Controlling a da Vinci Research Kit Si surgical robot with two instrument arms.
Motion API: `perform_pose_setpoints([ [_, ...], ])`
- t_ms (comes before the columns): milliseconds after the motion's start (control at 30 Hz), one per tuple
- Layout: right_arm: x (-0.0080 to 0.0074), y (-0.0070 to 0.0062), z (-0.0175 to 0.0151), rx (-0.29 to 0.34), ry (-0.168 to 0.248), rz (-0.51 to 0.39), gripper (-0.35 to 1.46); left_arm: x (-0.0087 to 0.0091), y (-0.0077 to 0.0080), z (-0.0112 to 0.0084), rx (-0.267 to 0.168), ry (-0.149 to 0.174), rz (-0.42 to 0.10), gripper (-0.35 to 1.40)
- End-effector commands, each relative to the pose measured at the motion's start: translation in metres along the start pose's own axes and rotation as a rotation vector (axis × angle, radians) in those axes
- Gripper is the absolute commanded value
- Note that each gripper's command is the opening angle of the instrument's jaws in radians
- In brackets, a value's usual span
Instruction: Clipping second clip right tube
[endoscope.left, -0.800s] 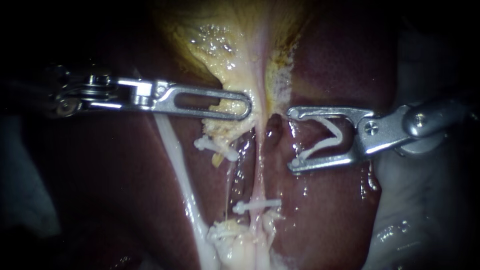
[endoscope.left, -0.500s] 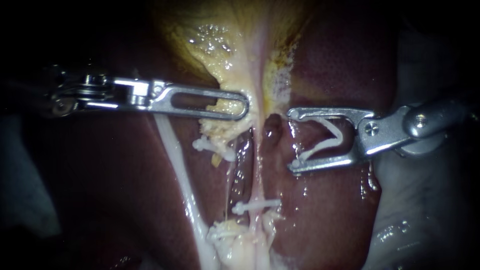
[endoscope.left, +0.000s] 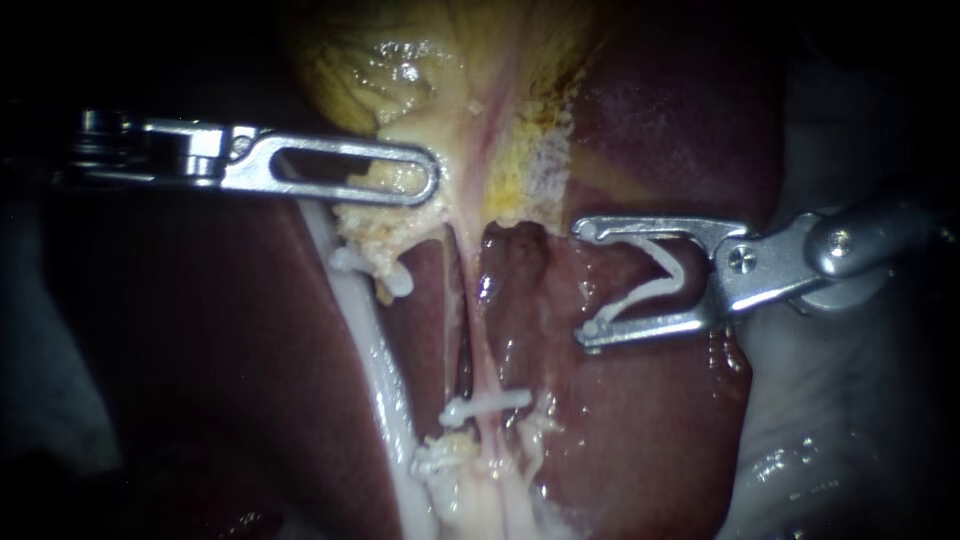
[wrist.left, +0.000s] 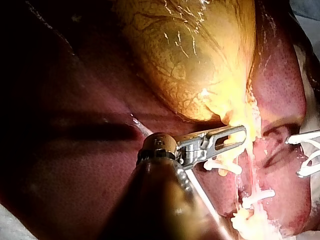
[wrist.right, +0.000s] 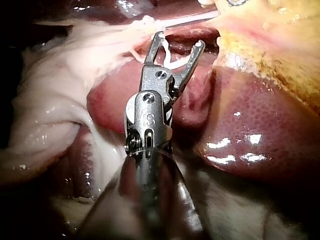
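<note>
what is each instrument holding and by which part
Left instrument: the gallbladder, gripped at the yellow tissue of its narrow end. Right instrument: an open white clip, its two legs seated inside the spread jaws.

Looks like a surgical practice lab, not an operating room. Shows a bare liver (endoscope.left: 250, 330) and a yellow gallbladder (wrist.left: 195, 55) lying out in the open under a tight pool of light, with darkness all round. Has two slim steel tools at work over the tissue: the left instrument (endoscope.left: 425, 180) clamped on the gallbladder's lower end, and the right instrument (endoscope.left: 588, 283) carrying a white clip (endoscope.left: 672, 268) in its claw. Has other clips (endoscope.left: 490, 405) set across a thin tube (endoscope.left: 478, 340). Ends in pale matter (endoscope.left: 850, 400) past the liver's edge, possibly a drape or pad over the counter, though too dim to say.
</note>
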Motion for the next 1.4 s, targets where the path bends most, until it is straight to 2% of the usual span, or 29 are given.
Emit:
perform_pose_setpoints([
  [33,-0.0004,-0.0002,0.0006,0.007,-0.004,0.058,0.47,0.0,0.0001,0.0001,-0.002,-0.001,0.0,-0.35],
  [300,-0.0041,-0.0009,0.0051,0.033,-0.09,0.288,0.46,0.0002,-0.0001,0.0001,-0.003,-0.002,0.0,-0.35],
  [467,-0.0057,-0.0012,0.0076,0.045,-0.096,0.386,0.47,0.0003,-0.0002,0.0002,-0.004,-0.003,0.0,-0.35],
  [567,-0.0059,-0.0013,0.0087,0.062,-0.098,0.421,0.47,0.0003,-0.0003,0.0003,-0.007,-0.006,0.0,-0.35],
  [700,-0.0055,-0.0014,0.0097,0.084,-0.068,0.452,0.47,0.0004,-0.0003,0.0004,-0.005,-0.005,0.0,-0.35],
  [1000,-0.005,-0.0016,0.0114,0.106,-0.032,0.477,0.45,0.0004,-0.0003,0.0006,-0.005,-0.004,-0.001,-0.35],
  [1400,-0.0056,-0.0019,0.0125,0.124,-0.03,0.531,0.43,0.0005,-0.0003,0.0009,-0.004,-0.003,0.0,-0.35],
])
